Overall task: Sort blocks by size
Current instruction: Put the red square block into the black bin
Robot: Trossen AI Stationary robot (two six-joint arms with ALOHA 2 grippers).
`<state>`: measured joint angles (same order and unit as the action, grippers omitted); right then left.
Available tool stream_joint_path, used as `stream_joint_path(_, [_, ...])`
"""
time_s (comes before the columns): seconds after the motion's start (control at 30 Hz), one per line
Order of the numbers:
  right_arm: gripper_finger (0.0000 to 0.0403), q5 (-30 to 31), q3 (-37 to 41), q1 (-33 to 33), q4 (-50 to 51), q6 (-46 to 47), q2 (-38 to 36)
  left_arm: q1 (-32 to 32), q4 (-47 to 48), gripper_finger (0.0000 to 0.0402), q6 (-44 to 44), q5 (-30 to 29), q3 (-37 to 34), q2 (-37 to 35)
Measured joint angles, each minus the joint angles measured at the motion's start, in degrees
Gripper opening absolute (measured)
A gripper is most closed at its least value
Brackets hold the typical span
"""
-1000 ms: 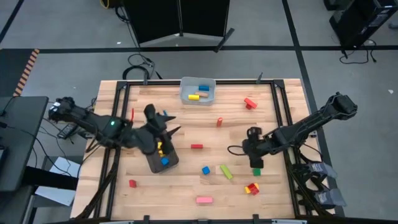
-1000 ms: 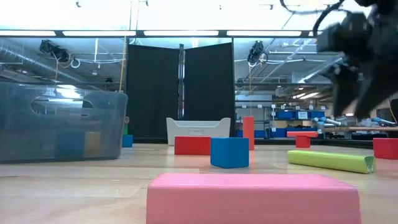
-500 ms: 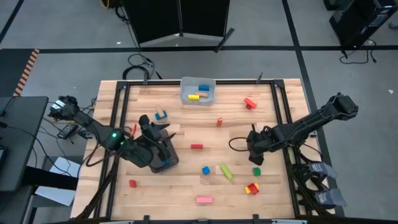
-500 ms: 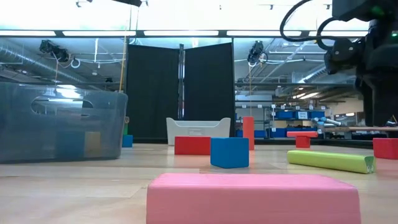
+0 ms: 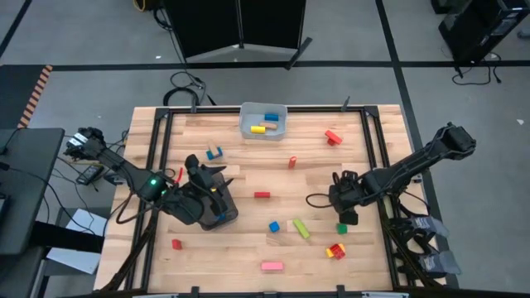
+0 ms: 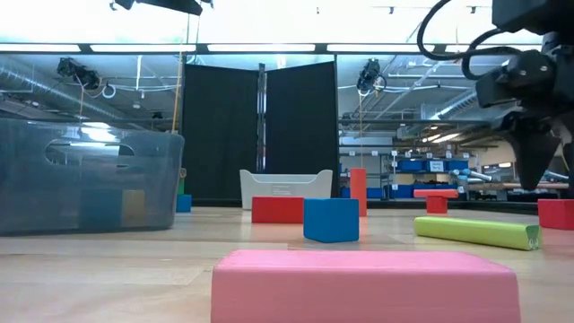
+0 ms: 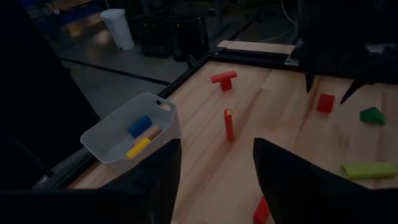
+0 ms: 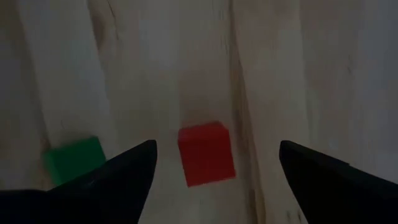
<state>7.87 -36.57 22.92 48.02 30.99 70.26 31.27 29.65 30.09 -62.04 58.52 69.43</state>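
Observation:
My right gripper point(image 5: 346, 212) is open and points down over a red cube point(image 8: 205, 153). Its fingers stand to either side above the cube without touching it. A green block point(image 8: 73, 159) lies beside the cube, and also shows in the high view point(image 5: 341, 228). My left gripper point(image 5: 212, 187) is open and empty over the dark grey tray point(image 5: 228, 213), which holds yellow and blue blocks. More blocks lie on the table: a pink bar point(image 5: 272, 266), a blue cube point(image 5: 273, 225), a green bar point(image 5: 301, 229) and a red bar point(image 5: 262, 195).
A light bin point(image 5: 263, 122) with blue and yellow blocks stands at the far edge. A red block point(image 5: 292, 161) stands upright mid-table. A red T-shaped pair point(image 5: 333, 136) is at the far right, a blue-and-wood pair point(image 5: 215, 153) at the far left, and a red-and-yellow cluster point(image 5: 335, 251) at the near right.
My left gripper has gone toward the table's near edge and now stands over the tray. The blue-and-wood pair shows where the gripper stood. My right gripper has shifted a little above the red cube and green block and points down at the cube.

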Motion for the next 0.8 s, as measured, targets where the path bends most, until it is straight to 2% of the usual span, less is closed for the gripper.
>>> stream_joint_path(0.23, [0.0348,0.17,3.28,0.00,-3.32,-1.98,-0.02,0.00,0.07,0.0207,0.00,-0.07,0.00,0.00])
stream_joint_path(0.37, [0.0333,0.14,4.35,0.00,-4.25,-1.36,-0.02,0.00,0.09,0.0207,0.00,-0.07,0.00,0.00])
stream_joint_path(0.6, [0.0265,-2.00,7.61,0.00,-9.29,-1.17,-0.02,0.00,0.09,0.0207,0.05,-0.09,0.00,0.00])
stream_joint_path(0.8, [0.0199,-1.46,8.45,0.00,-9.47,-0.03,-0.02,0.00,0.11,0.0207,0.17,-0.11,0.00,0.00])
